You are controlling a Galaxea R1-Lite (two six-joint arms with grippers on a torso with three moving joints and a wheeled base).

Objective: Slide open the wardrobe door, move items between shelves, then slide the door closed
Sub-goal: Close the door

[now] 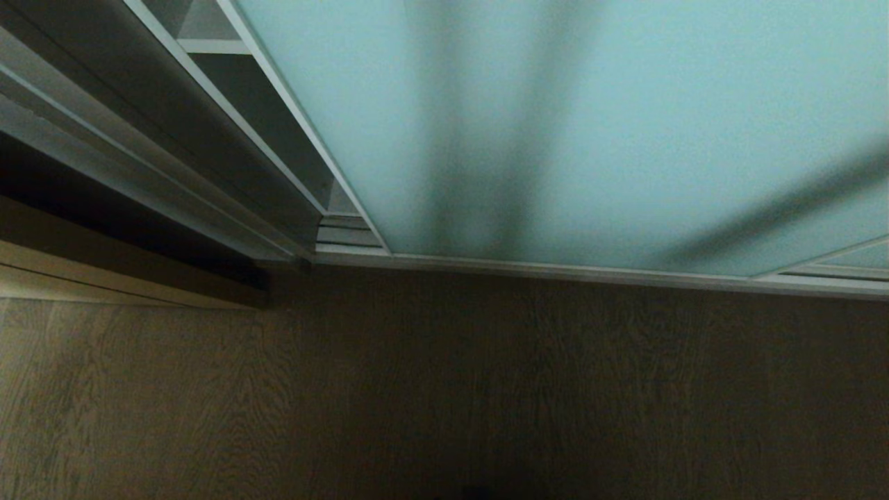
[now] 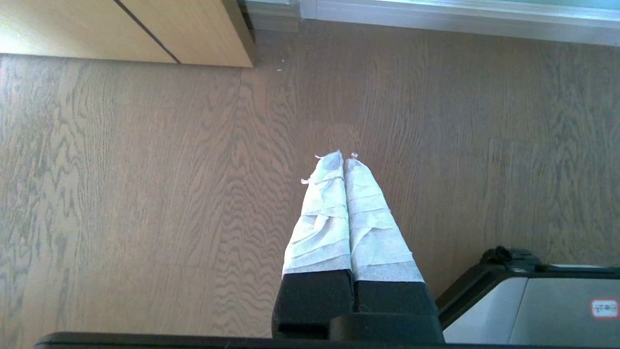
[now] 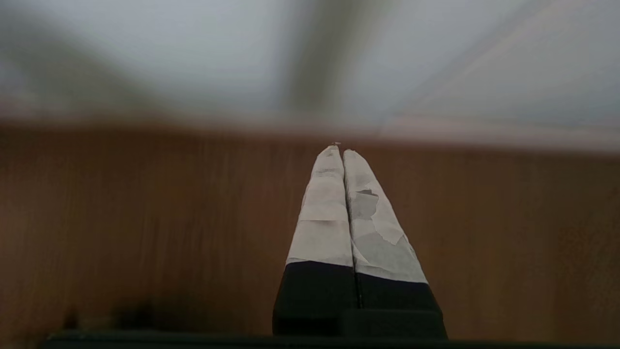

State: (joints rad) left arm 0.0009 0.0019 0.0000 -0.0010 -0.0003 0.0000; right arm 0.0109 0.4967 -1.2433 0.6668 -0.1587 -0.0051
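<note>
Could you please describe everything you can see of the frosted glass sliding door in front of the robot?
The tall frosted pale blue-green glass sliding door fills most of the head view. A thin silver metal frame edges its left side and bottom, and it stands upright in the silver floor track above the brown wood-grain floor. Dark blurred shadows cross the glass. To its left a narrow gap shows a white shelf board. Nothing touches the glass.

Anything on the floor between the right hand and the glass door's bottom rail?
Nothing: in the right wrist view, only bare wood floor runs from the shut right hand to the door rail.
</note>
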